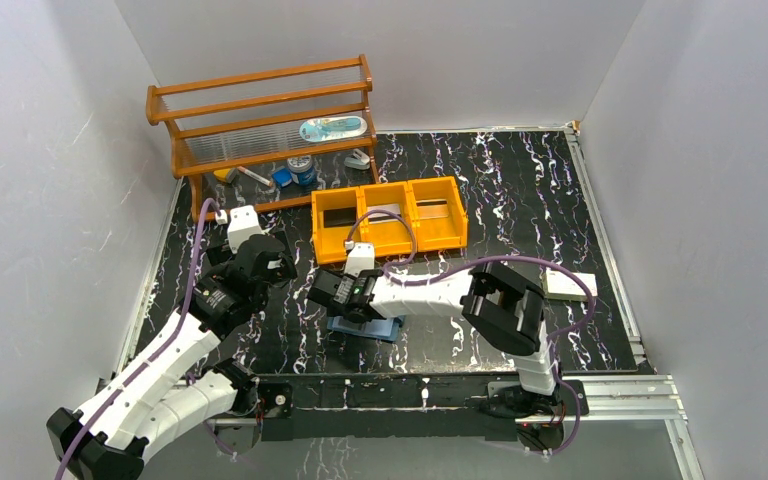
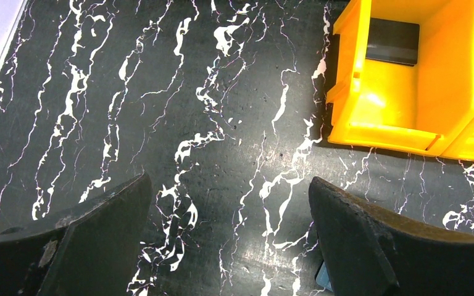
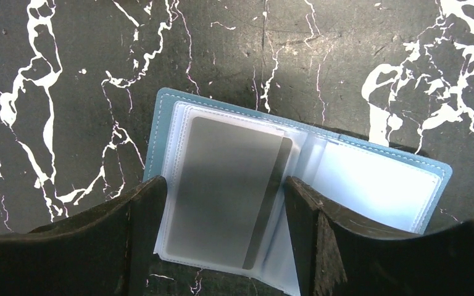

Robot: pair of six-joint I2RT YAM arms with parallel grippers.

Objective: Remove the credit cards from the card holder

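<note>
Dark and blunt, the right hand (image 3: pixel 222 188) fills the near edge of its own wrist view. Its jaws stand spread apart and grip nothing. Directly beneath it, the light blue card holder (image 3: pixel 376 185) lies open flat on the counter (image 3: pixel 68 92). A grey card (image 3: pixel 222 154) sits in the clear pocket between the two jaws, and the holder's other leaf, off to the hand's right, looks empty.

The left hand (image 2: pixel 228 182) hangs as wide open as it goes, holding nothing, over bare counter. The orange tray (image 2: pixel 395 123) lies ahead of it and to its right, with a dark card (image 2: pixel 393 40) flat in the nearest compartment. From above, a silver-grey card (image 1: pixel 385 211) and a tan card (image 1: pixel 436 208) lie in the tray's other two compartments.

Three cards appear to be out, so the step in hand is likely freeing the last one. The right hand is lined up over that card but has not closed on it.

The next move calls for lowering the hand and pinching the card by an edge that shows past the sleeve. The card then has to slide along the pocket rather than lift straight up. I cannot tell which end of the sleeve is open. The holder is light and loose on the counter, so it may drag along with the card. The idle left hand could pin the empty leaf.
</note>
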